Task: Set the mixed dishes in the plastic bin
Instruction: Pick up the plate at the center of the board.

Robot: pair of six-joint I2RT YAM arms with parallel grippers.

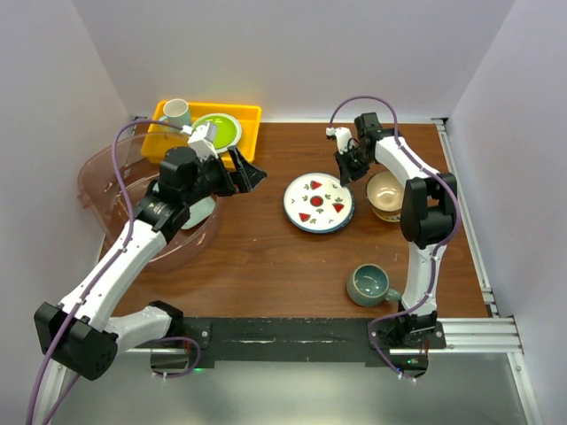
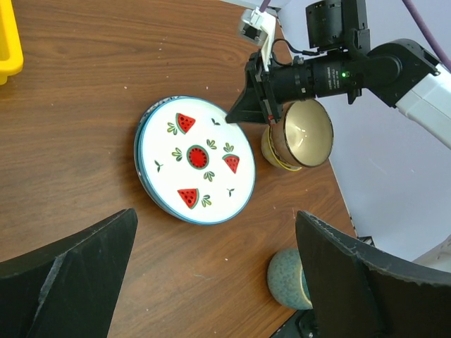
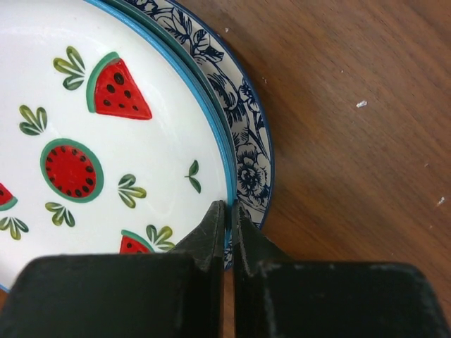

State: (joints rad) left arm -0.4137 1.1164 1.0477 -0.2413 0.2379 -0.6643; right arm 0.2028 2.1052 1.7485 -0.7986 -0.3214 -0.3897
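A white plate with red watermelon slices lies on top of a blue flowered plate in the middle of the table. My right gripper is shut on the top plate's blue rim at its far right edge. Beside it stands the cream-tan bowl. The teal mug stands near the front. My left gripper hangs open and holds nothing, just right of the pinkish plastic bin. Its camera looks across at the watermelon plate. Something pale green shows in the bin under the left arm.
A yellow tray at the back left holds a white mug and a lime-green plate. Walls close in the table on the left, back and right. The right arm's forearm rises over the cream-tan bowl.
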